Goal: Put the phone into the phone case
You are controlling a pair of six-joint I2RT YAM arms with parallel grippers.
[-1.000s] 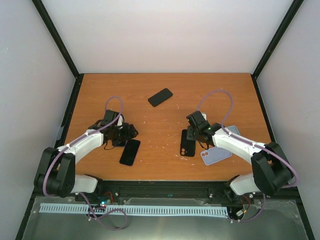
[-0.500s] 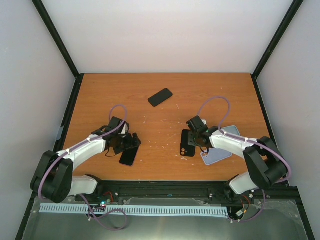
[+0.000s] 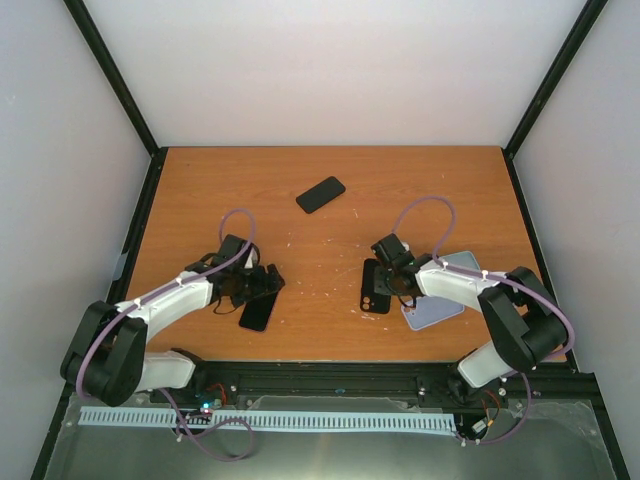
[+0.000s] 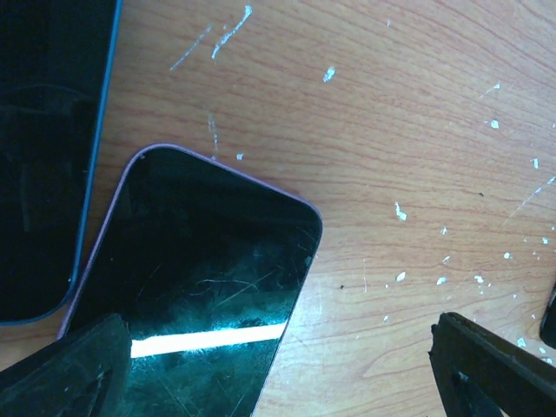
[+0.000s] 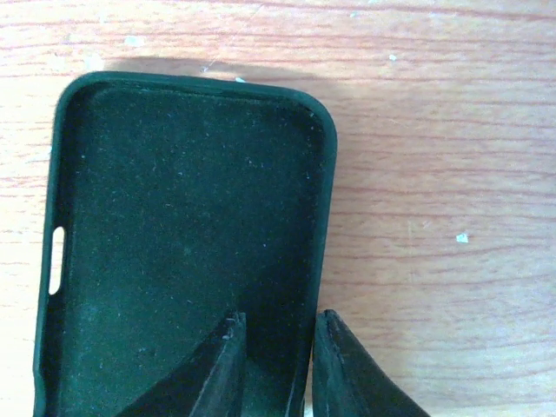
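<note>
The left arm (image 3: 170,294) and the right arm (image 3: 458,284) look the same. Each has smooth white covers along the middle and big round black joints near the base. The wrist parts are black and bumpy. A thin purple cable (image 3: 236,213) runs along each arm and curls into a loop. The left fingers (image 4: 65,369) are black and blocky, and the right fingers (image 5: 217,369) are black wedges with thin pale edges
</note>
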